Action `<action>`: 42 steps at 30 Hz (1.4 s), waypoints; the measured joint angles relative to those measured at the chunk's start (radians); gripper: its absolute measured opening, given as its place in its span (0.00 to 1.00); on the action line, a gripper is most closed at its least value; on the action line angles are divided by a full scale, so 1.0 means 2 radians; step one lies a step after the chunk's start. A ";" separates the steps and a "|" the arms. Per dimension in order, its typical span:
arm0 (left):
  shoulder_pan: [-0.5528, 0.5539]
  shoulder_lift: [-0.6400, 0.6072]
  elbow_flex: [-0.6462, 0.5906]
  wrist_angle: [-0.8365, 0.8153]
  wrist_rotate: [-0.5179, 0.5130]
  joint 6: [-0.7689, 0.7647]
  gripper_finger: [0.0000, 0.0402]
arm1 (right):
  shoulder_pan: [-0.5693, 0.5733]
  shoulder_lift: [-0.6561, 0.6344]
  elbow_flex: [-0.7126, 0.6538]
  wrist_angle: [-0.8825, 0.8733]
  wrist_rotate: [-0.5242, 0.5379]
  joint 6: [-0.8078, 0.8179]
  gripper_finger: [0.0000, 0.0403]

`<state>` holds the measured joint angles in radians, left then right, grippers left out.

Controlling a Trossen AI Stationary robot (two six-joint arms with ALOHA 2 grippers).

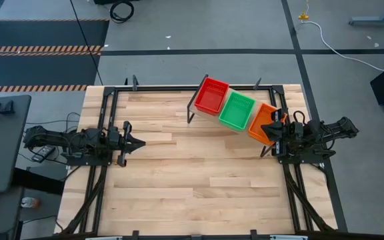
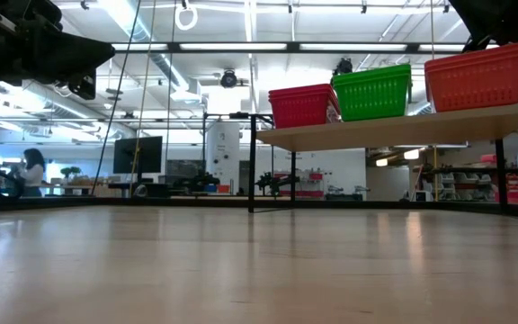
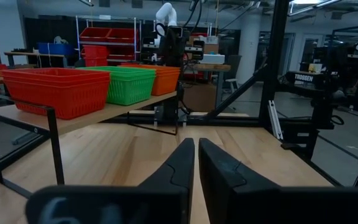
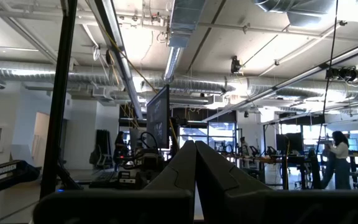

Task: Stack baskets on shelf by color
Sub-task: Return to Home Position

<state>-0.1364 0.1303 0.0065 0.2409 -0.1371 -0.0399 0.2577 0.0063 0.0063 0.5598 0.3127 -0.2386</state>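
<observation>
On the light wooden shelf (image 2: 394,129), at the table's far right, a red basket (image 1: 211,95), a green basket (image 1: 237,111) and an orange basket (image 1: 262,120) stand side by side on their bottoms. Whether more baskets nest inside them I cannot tell. My left gripper (image 1: 141,142) hovers shut at the table's left edge, pointing level toward the shelf, with nothing between its fingers (image 3: 179,162). My right gripper (image 1: 274,133) is shut at the right edge beside the orange basket, tilted upward. Its wrist view shows the fingers (image 4: 182,162), the ceiling and the room beyond.
Bare wooden tabletop (image 1: 199,173) spreads between the two arms and toward the near edge. A black metal frame (image 1: 105,100) runs around the table. The shelf's thin black legs (image 2: 251,162) stand on the tabletop. People (image 2: 32,171) are far off in the room.
</observation>
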 joint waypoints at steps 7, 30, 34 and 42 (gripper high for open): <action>0.000 0.000 0.000 0.000 0.000 0.000 0.09 | 0.000 0.000 0.000 0.000 0.000 0.000 0.03; 0.000 0.000 0.000 0.000 0.000 0.000 0.09 | 0.000 0.000 0.000 0.000 0.000 0.000 0.03; 0.000 0.000 0.000 0.000 0.000 0.000 0.07 | 0.000 0.000 0.000 0.000 0.000 0.000 0.03; 0.000 0.000 0.000 0.000 0.000 0.000 0.07 | 0.000 0.000 0.000 0.000 0.000 0.000 0.03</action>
<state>-0.1364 0.1303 0.0063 0.2409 -0.1371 -0.0395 0.2577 0.0063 0.0063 0.5598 0.3130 -0.2383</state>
